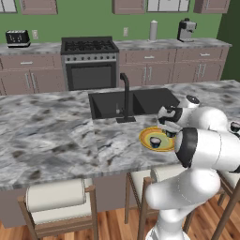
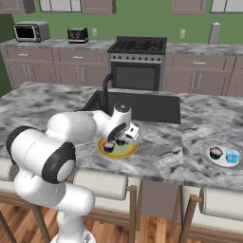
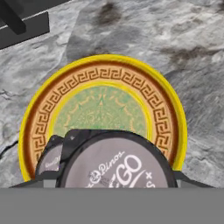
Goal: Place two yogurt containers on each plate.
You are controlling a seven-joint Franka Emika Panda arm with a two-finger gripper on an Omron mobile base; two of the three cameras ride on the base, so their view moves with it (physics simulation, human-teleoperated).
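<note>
a simulated kitchen island with a marble worktop [image 2: 156, 156]. the white arm reaches over a yellow-orange plate [image 2: 128, 153] at the centre of the right base view, and its tool [image 2: 124, 140] hangs just above the plate's far side with a yogurt cup [image 3: 114, 164] in it, its pale printed lid filling the lower middle of the hand view. the dark fingers sit close against the cup's sides, so the tool looks closed on it, though the actual contact is hidden. a second yogurt cup [image 2: 109, 147] already rests on the plate's near-left part, and the hand view shows what may be its lid edge at lower left, just beside the held cup. the likely trouble: if the cup is let go from here it could land on the raised rim and tip, or come down against its neighbour and knock it. the right base view alone shows the white-grey plate [image 2: 212, 160] at the right edge, well apart, bearing one yogurt cup [image 2: 216, 153] and a small light-blue object [image 2: 232, 156]. the left base view shows the plate at centre right, partly behind the arm, plus a dark cup at the far right edge. the hand view gives the plate's patterned ring and green centre.
</note>
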